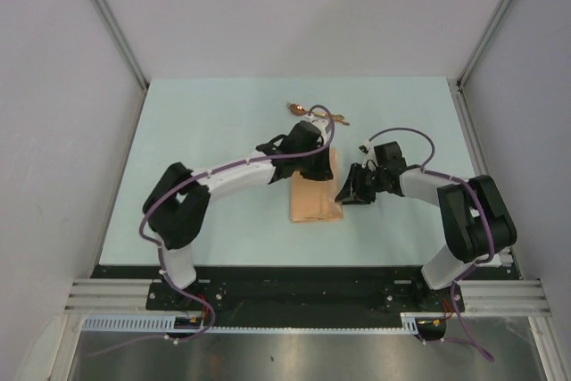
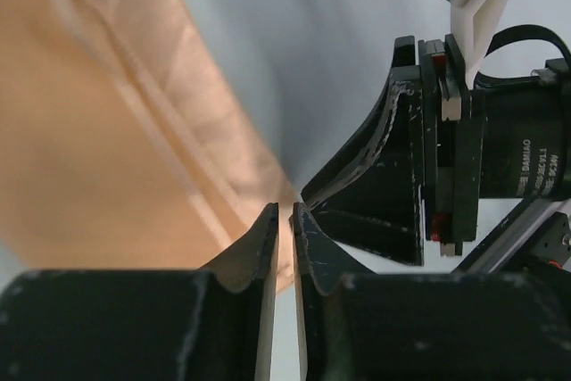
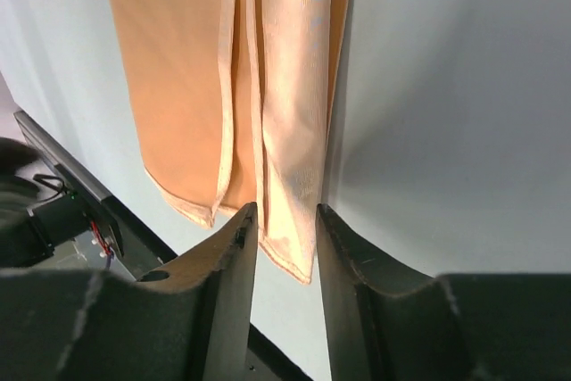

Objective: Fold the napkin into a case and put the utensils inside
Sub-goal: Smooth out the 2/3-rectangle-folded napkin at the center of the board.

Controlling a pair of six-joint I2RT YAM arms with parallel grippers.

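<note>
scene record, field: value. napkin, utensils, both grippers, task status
napkin: folded into a broad rectangle, flat on the table
utensils: on the table at the napkin's far side, outside it
left gripper: jaws nearly together in the air above the napkin; grip unclear
right gripper: open, fingertips either side of the napkin's folded edge
status: utensils not yet in the napkin

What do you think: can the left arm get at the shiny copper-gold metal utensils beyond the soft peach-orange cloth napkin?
Probably yes: the left gripper is over the middle of the napkin, the utensils lie just beyond, nothing between.
</note>
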